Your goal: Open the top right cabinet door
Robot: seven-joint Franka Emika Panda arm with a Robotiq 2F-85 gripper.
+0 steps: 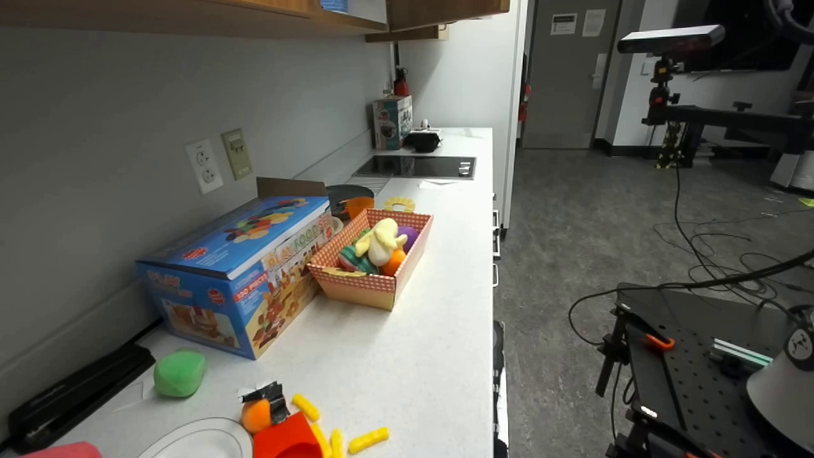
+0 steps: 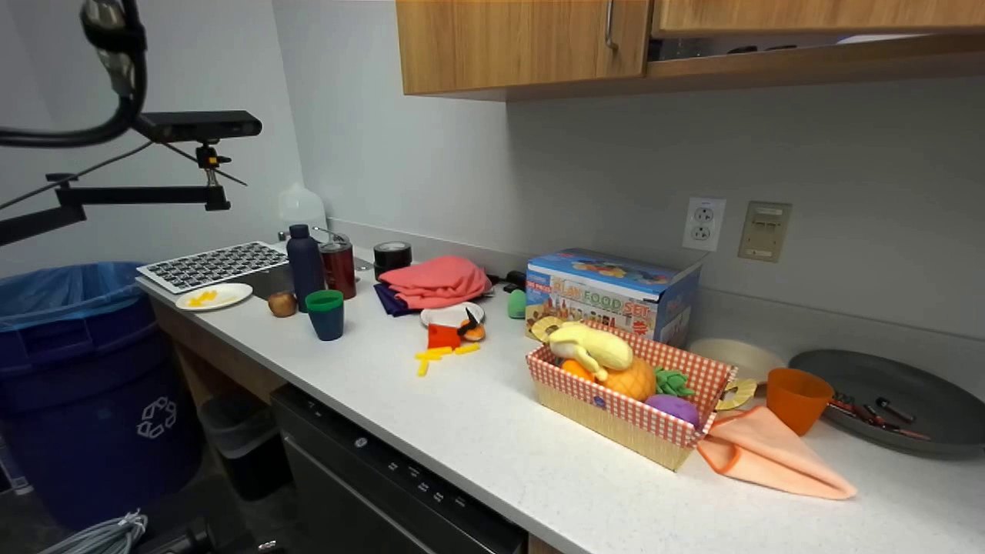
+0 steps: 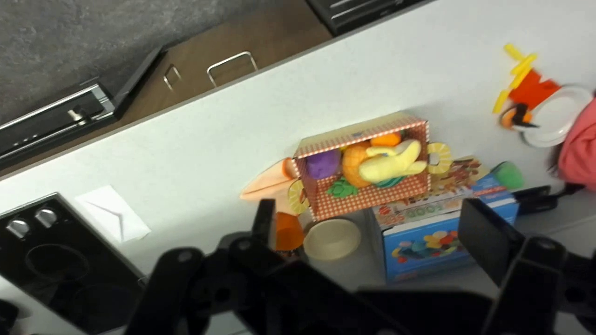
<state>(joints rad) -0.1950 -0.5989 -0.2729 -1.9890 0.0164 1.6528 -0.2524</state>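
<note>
In an exterior view, the top right cabinet door (image 2: 816,15) is at the upper right edge, only its lower part in the frame; it is swung out from the cabinet (image 2: 769,69), and a strip of the inside shows below its bottom edge. Next to it the left door (image 2: 500,46), with a metal handle (image 2: 609,27), is closed. Below, on the counter (image 2: 462,431), a checked basket (image 2: 604,425) holds toy food, a toy banana (image 2: 589,350) on top, and stands just in front of a blue box (image 2: 612,292). An orange cup (image 2: 798,400) is beside a dark pan (image 2: 885,377), and a peach cloth (image 2: 777,458) lies at the basket's corner. Farther left are a red carton (image 2: 442,336), a dark bottle (image 2: 305,261) and a red tumbler (image 2: 338,269). In an exterior view, the door juts out from the cabinet, where a blue thing (image 1: 334,5) shows inside; the cooktop (image 1: 410,166) is farther along the counter, and at lower right the robot's base (image 1: 779,388) stands on a black table (image 1: 699,388). In the wrist view, which looks down on the counter, the gripper (image 3: 370,223) is at the bottom of the frame, its fingers spread wide apart; a bowl (image 3: 332,238) and part of the blue box show between them.
</note>
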